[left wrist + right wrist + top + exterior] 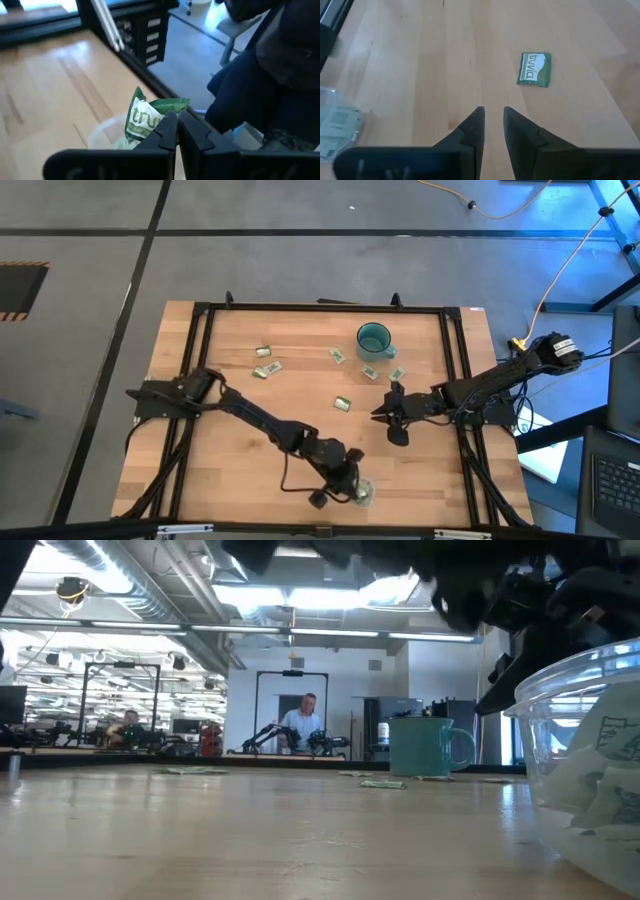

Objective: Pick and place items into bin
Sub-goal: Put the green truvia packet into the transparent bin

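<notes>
Item: packet (145, 117), green and white, pinched between the closed fingers of your left gripper (177, 131), directly over the bin (362, 494). The bin, a clear tub, stood at the near edge of the table (240, 450), well apart from the teal mug (374, 339); it already held several packets, seen through its wall in the low view.

Loose packets: one (342, 404) lay between bin and mug; others lay scattered close around the mug and off to its left.

Right gripper (385, 413): hovered between mug and bin, fingers slightly parted, nothing between them, the lone packet (535, 69) just ahead of it.

Handling note, by my judgement: you were at the drop. Keep the left gripper centred above the bin's mouth, open fully and lift straight up, so the packet cannot catch the rim or tip the light tub.
</notes>
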Action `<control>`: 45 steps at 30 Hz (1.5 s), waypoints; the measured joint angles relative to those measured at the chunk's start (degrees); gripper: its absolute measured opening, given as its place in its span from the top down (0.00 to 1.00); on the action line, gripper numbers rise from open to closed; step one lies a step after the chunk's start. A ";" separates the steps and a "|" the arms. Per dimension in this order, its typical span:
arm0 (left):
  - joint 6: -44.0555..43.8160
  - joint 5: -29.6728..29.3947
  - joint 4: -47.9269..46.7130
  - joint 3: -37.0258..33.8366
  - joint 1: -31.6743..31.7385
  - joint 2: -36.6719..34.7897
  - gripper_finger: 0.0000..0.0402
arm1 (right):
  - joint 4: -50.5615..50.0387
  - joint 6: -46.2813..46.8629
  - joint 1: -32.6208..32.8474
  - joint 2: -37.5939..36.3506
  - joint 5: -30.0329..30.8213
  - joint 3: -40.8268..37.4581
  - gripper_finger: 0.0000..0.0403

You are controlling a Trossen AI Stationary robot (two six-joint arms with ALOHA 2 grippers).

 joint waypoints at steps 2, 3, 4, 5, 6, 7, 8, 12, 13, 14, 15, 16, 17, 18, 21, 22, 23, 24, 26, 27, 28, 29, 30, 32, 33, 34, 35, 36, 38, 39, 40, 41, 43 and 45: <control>-1.62 -0.33 -0.15 0.80 0.13 1.54 0.99 | -0.01 0.04 0.46 0.00 0.02 0.00 0.82; -2.33 -0.98 0.11 1.10 0.23 2.18 0.99 | -0.01 0.04 0.74 0.00 0.05 0.00 0.82; -2.90 -1.97 0.23 1.16 0.31 2.72 0.99 | 0.05 0.04 0.92 0.00 0.00 0.01 0.82; -3.58 -2.81 0.07 1.16 0.38 3.26 0.99 | 0.09 0.05 1.22 0.00 0.00 0.01 0.82; -4.53 -2.94 0.13 1.16 0.55 3.91 0.99 | 0.09 0.05 1.49 0.00 0.00 0.01 0.82; -5.57 -2.81 0.00 1.16 0.65 4.51 0.99 | 0.09 0.06 1.73 0.00 0.00 0.01 0.82; -6.60 -2.60 -0.33 1.09 0.74 4.86 0.99 | 0.11 0.05 2.00 0.00 0.00 0.01 0.82; -8.58 -2.50 -0.08 1.10 0.76 5.60 0.96 | 0.11 0.06 2.96 0.02 0.03 0.01 0.82; -8.58 -2.53 -0.07 1.10 0.71 5.61 0.95 | 0.11 0.07 3.14 0.02 0.04 0.01 0.82; -8.69 -2.53 0.00 1.10 0.63 5.61 0.94 | 0.11 0.06 3.29 0.02 0.04 0.01 0.82; -9.01 -2.53 0.04 1.10 0.57 5.61 0.93 | 0.11 0.04 3.45 0.02 0.04 0.01 0.82; -9.28 -2.53 0.06 1.10 0.57 5.59 0.92 | 0.11 0.05 3.58 0.02 0.04 0.01 0.82; -9.39 -2.49 -0.08 1.10 0.55 5.45 0.90 | 0.11 0.05 3.70 0.02 0.07 0.01 0.82; -9.42 -2.48 -0.17 1.10 0.55 5.28 0.88 | 0.11 0.04 3.72 0.02 0.07 0.01 0.82; -9.43 -2.18 -0.01 1.10 0.57 4.72 0.84 | 0.11 0.04 3.72 0.02 0.07 0.01 0.82; -9.40 -2.05 -0.20 1.10 0.59 4.42 0.83 | 0.10 0.04 3.72 0.02 0.07 0.01 0.82; -9.10 -1.87 -0.12 1.10 0.73 4.08 0.82 | 0.10 0.05 3.72 0.02 0.08 0.01 0.82; -8.42 -1.75 -0.04 1.10 0.84 3.61 0.81 | 0.11 0.04 3.72 0.02 0.09 0.01 0.82; -6.33 -1.72 -1.96 1.10 0.96 1.87 0.80 | 0.09 0.05 3.72 0.02 0.07 0.01 0.82; -5.32 -1.84 -3.60 1.11 1.06 0.83 0.79 | 0.06 0.07 3.72 0.02 0.09 0.01 0.82; -4.26 -2.55 -6.83 1.12 1.17 -0.65 0.79 | 0.07 0.07 3.72 0.04 0.09 0.03 0.82; -3.28 -3.26 -10.92 1.12 1.32 -2.22 0.79 | 0.07 0.09 3.72 0.04 0.09 0.03 0.82; -2.63 -4.50 -14.55 1.12 1.54 -3.80 0.79 | 0.08 0.20 3.74 0.04 0.09 0.03 0.82; -2.48 -8.52 -23.49 1.12 2.09 -7.49 0.79 | 0.04 1.35 3.73 0.04 0.09 0.05 0.82; -2.50 -10.31 -27.41 1.12 2.52 -9.12 0.79 | 0.03 1.52 3.73 0.04 0.09 0.05 0.82; -2.40 -11.96 -31.00 1.12 2.90 -10.71 0.79 | -0.03 1.55 3.72 0.04 0.10 0.05 0.82; -2.37 -13.80 -35.28 1.12 3.29 -12.29 0.79 | -0.12 1.52 3.73 0.04 0.11 0.05 0.82; -2.55 -14.94 -38.76 1.12 3.77 -13.68 0.79 | -0.08 1.34 3.74 0.04 0.10 0.05 0.82; -2.78 -16.85 -44.58 0.96 4.83 -16.32 0.79 | 0.09 0.40 3.74 0.04 0.09 0.05 0.82; -2.78 -16.94 -46.60 0.65 5.43 -17.45 0.79 | 0.15 -0.63 3.74 0.04 0.11 0.05 0.82; -2.78 -17.16 -47.70 -0.06 6.03 -18.60 0.79 | 0.15 -2.22 3.72 0.04 0.10 0.05 0.82; -2.78 -17.31 -47.80 -1.26 6.73 -19.70 0.80 | 0.21 -3.90 3.72 0.04 0.17 0.05 0.82; -2.52 -17.35 -46.16 -4.47 8.43 -21.78 0.80 | 0.38 -7.37 3.74 0.04 0.13 0.05 0.82; -2.73 -16.61 -43.76 -8.75 10.28 -24.08 0.81 | 0.90 -10.51 3.74 0.04 0.14 0.05 0.82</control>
